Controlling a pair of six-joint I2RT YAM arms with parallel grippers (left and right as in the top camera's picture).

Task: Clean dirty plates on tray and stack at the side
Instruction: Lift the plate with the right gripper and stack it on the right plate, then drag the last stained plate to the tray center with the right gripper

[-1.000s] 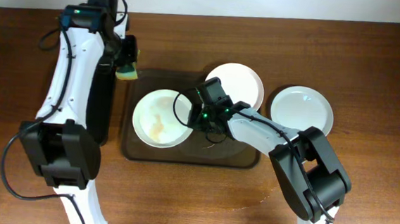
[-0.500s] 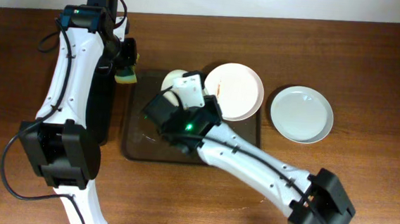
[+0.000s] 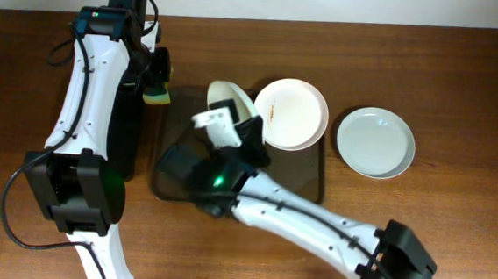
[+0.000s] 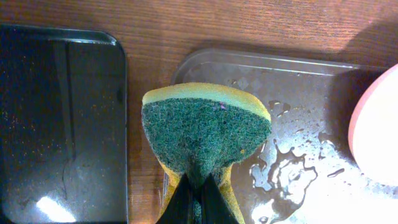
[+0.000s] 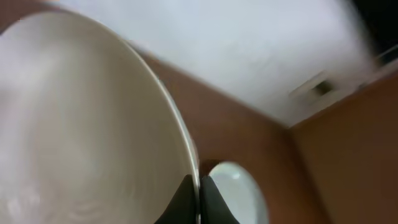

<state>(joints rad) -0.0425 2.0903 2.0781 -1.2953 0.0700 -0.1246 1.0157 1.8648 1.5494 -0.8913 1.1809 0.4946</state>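
Note:
My right gripper (image 3: 240, 119) is shut on the rim of a white plate (image 3: 228, 98) and holds it tilted on edge above the far left of the dark brown tray (image 3: 310, 177). In the right wrist view the plate (image 5: 87, 124) fills the left and the jaws (image 5: 199, 190) pinch its edge. A second plate (image 3: 290, 113) with a brown-orange smear lies on the tray's far right. A third plate (image 3: 374, 142) lies on the table to the right of the tray. My left gripper (image 4: 199, 190) is shut on a green and yellow sponge (image 4: 205, 127) high above the tray's far left corner (image 4: 298, 68).
A narrow glossy black tray (image 3: 130, 140) lies to the left of the brown tray, under my left arm; it also shows in the left wrist view (image 4: 62, 124). Water is pooled on the brown tray. My right arm stretches across the tray's front.
My right gripper has lifted the left plate off the tray and tipped it up on edge, swinging toward the tray's far side. My left arm and the sponge have not moved.

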